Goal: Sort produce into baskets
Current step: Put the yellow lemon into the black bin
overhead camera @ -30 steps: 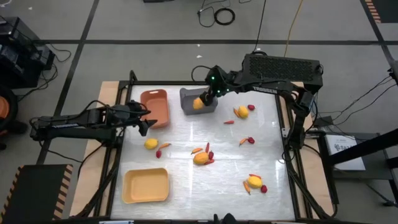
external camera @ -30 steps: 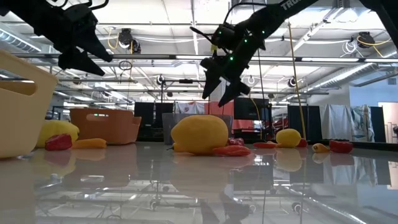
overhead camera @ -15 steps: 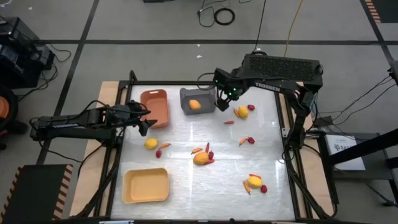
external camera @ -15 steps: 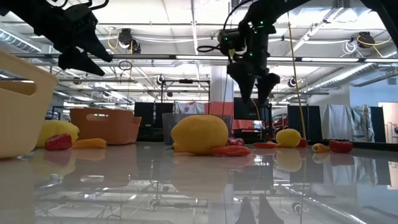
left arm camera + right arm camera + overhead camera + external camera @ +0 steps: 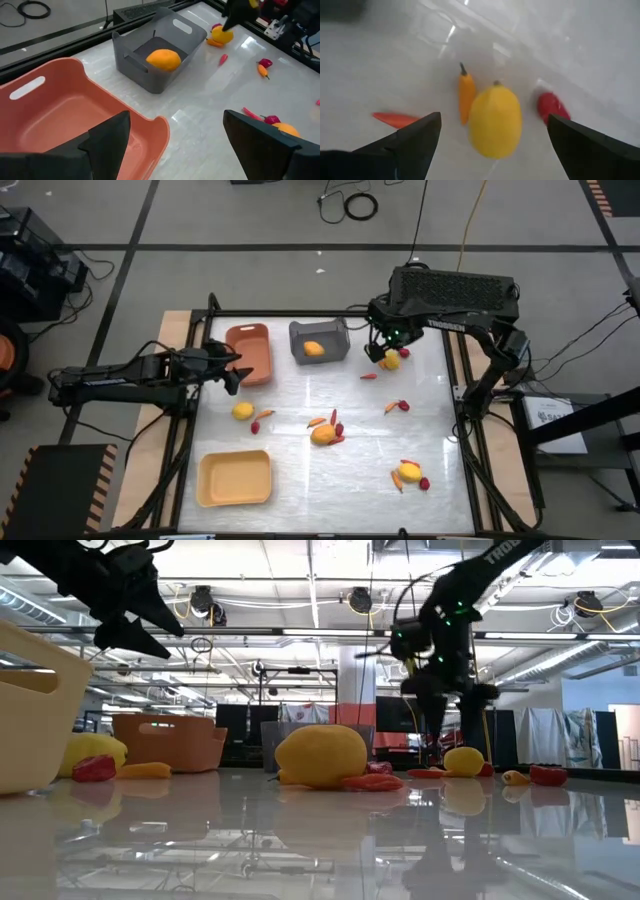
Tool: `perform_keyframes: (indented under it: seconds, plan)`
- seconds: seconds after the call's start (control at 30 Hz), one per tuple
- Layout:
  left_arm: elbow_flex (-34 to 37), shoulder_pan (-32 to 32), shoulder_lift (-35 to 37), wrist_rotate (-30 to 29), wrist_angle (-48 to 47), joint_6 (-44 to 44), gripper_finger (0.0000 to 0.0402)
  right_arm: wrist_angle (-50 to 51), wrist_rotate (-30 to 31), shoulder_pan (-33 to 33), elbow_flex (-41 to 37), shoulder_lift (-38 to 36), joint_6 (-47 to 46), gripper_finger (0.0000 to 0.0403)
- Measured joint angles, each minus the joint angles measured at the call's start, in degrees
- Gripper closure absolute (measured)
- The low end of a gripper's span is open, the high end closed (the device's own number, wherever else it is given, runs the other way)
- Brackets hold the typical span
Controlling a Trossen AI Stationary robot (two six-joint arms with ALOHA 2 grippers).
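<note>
The right hand (image 5: pixel 386 348) hovers over the far right part of the counter (image 5: pixel 300 430), just right of the dark grey basket (image 5: pixel 319 341), which already holds one orange-yellow fruit (image 5: pixel 313 349). Its fingers are spread wide and carry nothing. Directly under it lies the likely next pick: a plump yellow lemon-like fruit (image 5: pixel 495 121), framed almost centrally between the two fingers in the right wrist view. Its long axis appears to run roughly crosswise to the line between the fingertips, its small stem end pointing away from the wrist, so the fingers would probably close across its narrower width. Close neighbours crowd it: a small orange carrot-like stick (image 5: pixel 466 98) lies alongside, touching or nearly so, with its dark tip pointing the same way, and a dark red round piece (image 5: pixel 550 106) sits just beside it on the other flank. A descent must avoid pinching either.

The left hand (image 5: pixel 229 372) waits with fingers apart and empty above the orange-brown basket (image 5: pixel 249 351), well apart from this fruit, so the right arm is plainly the nearer.
</note>
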State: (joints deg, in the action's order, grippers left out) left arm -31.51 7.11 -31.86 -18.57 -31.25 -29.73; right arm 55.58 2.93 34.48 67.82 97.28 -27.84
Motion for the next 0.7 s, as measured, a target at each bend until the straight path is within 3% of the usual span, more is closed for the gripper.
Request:
perform_keyframes:
  seconds: [0.43,0.7]
  plan:
    - [0.00,0.00,0.00,-0.15,0.90,-1.47,0.0075,-9.83,-2.36,-0.02,-8.85,-0.05,-3.25,0.0051]
    - [0.00,0.00,0.00,-0.15,0.84,-1.47,0.0075,-9.97,-2.30,0.02,-9.04,-0.05,-3.25,0.0123]
